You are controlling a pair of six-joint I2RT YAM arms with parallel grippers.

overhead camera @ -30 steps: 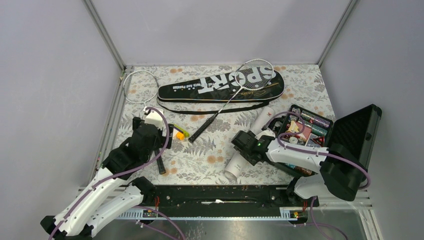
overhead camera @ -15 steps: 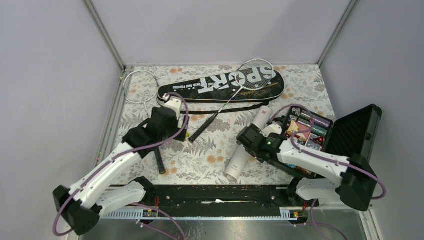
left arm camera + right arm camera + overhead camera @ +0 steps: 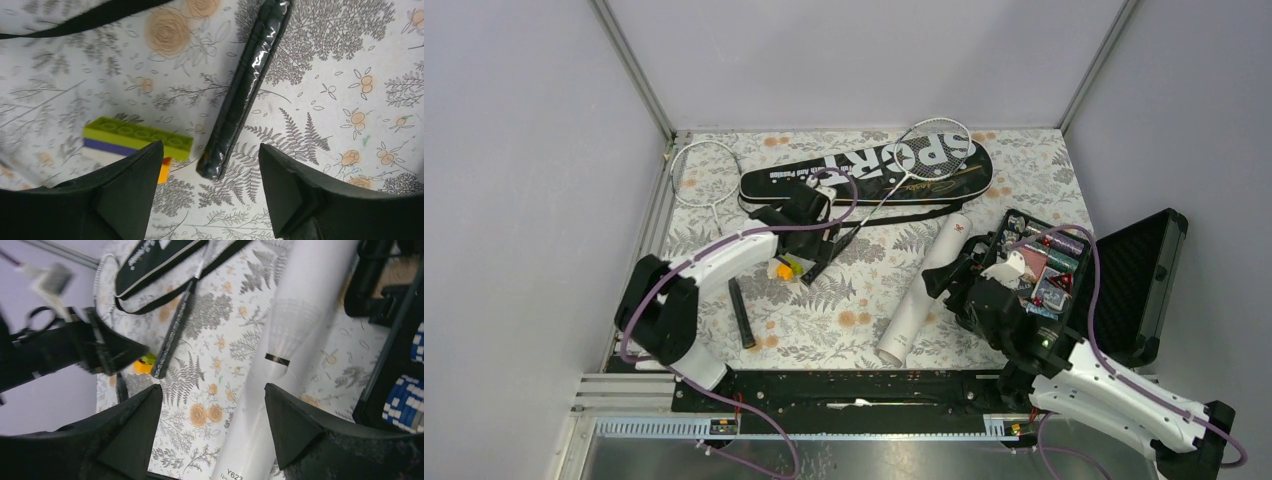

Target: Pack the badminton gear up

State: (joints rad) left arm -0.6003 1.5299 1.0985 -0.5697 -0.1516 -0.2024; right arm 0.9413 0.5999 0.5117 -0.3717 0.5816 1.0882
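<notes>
The black bag (image 3: 864, 170) lettered "SPORT" lies at the back. One white-framed racket (image 3: 939, 148) rests across it, its black handle (image 3: 245, 85) running down to the left. My left gripper (image 3: 211, 150) is open, and its fingers straddle the end of that handle without touching it; from above, the left gripper (image 3: 819, 248) hangs over the handle. A second racket (image 3: 704, 165) lies at the far left. The long white tube (image 3: 924, 290) lies slanted in the middle. My right gripper (image 3: 214, 387) is open above the tube (image 3: 295, 340), which passes close to its right finger.
Green, white and orange toy bricks (image 3: 137, 137) lie just left of the handle end (image 3: 784, 268). An open black hard case (image 3: 1129, 275) of foil-wrapped items (image 3: 1039, 265) stands at the right, close to the right arm. A black strap (image 3: 75, 22) trails from the bag.
My left arm has swung away from the left racket's handle, up and right to the other racket's handle. My right arm has pulled back to the right, off the tube's middle.
</notes>
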